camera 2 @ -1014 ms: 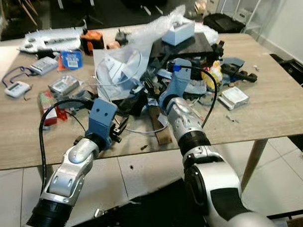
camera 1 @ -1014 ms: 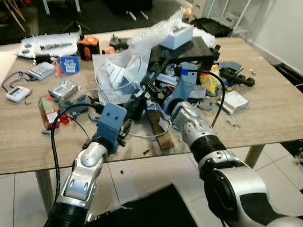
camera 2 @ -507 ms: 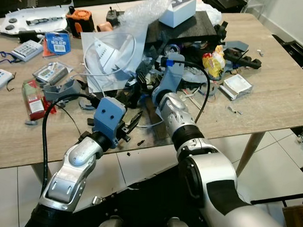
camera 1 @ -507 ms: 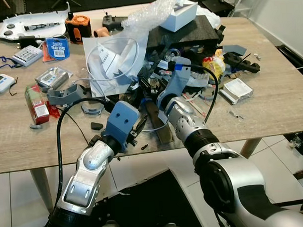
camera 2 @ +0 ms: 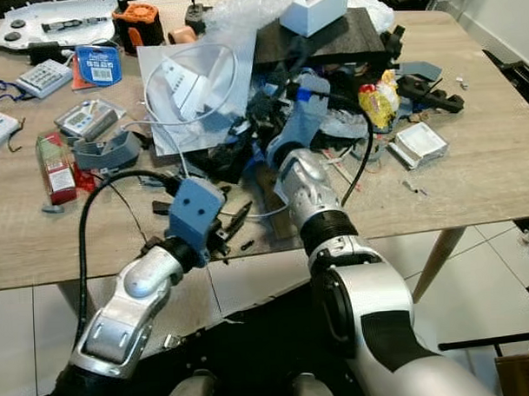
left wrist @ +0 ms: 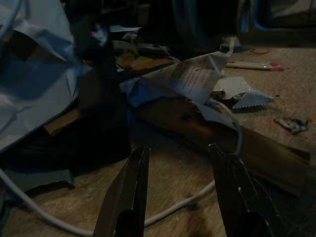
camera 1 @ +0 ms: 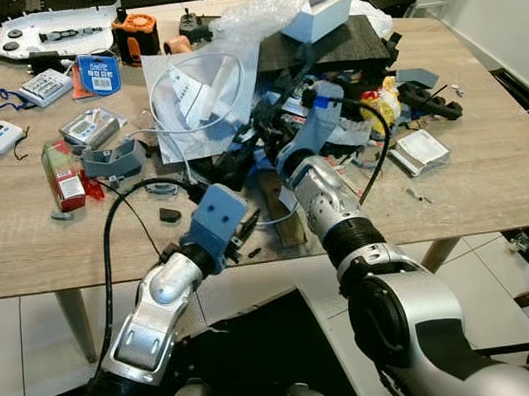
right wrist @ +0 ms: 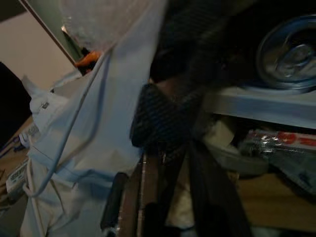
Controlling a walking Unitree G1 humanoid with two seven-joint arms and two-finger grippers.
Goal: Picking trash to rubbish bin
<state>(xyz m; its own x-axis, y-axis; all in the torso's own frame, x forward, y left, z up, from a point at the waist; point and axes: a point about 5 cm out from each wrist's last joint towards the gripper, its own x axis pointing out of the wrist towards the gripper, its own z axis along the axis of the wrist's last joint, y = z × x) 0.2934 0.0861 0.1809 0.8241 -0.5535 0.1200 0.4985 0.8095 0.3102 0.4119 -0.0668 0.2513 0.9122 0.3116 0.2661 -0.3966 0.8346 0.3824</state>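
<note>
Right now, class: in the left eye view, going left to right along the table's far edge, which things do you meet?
White tray → orange device → white box

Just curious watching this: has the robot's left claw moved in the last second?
Cannot tell. The whole view shifted, and the left gripper hangs open at the table's near edge, by the brown strip.

right gripper (camera 2: 275, 119) tips buried in clutter pile (camera 1: 271, 137); jaws' state unclear | right wrist view dim, blurred
</note>
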